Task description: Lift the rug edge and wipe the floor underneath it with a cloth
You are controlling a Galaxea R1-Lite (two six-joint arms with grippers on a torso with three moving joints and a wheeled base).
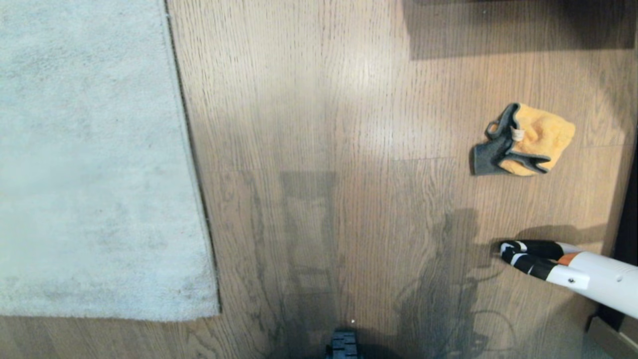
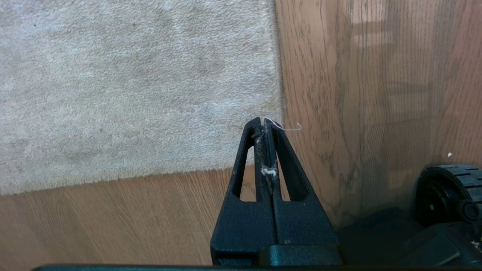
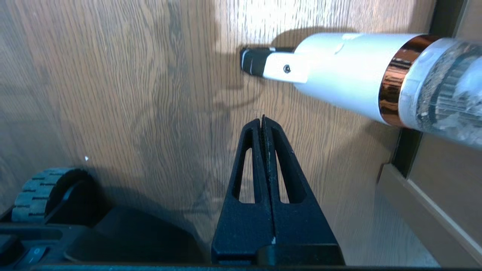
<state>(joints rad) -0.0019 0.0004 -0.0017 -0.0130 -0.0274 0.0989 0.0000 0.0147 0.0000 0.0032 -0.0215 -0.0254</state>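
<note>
The pale grey rug [image 1: 89, 159] lies flat on the left of the brown wood floor [image 1: 324, 124]. Its straight rug edge [image 1: 192, 149] runs down to a near corner [image 1: 218, 311]. The mustard-orange cloth [image 1: 541, 137], with its dark grey trim folded over, lies crumpled on the floor at the right, far from the rug. Neither gripper shows in the head view. My left gripper [image 2: 263, 122] is shut, with only lint and a thread between its fingers, and hangs over the rug's corner [image 2: 279, 94]. Over bare floor [image 3: 150, 94] my right gripper [image 3: 262, 119] is shut and empty.
A white handheld vacuum [image 1: 588, 274] with a black nozzle lies on the floor at the lower right, below the cloth; it also shows as the vacuum [image 3: 346, 75] in the right wrist view. A skirting board [image 3: 421, 203] runs beside it. My base's wheel [image 1: 343, 346] is at the near edge.
</note>
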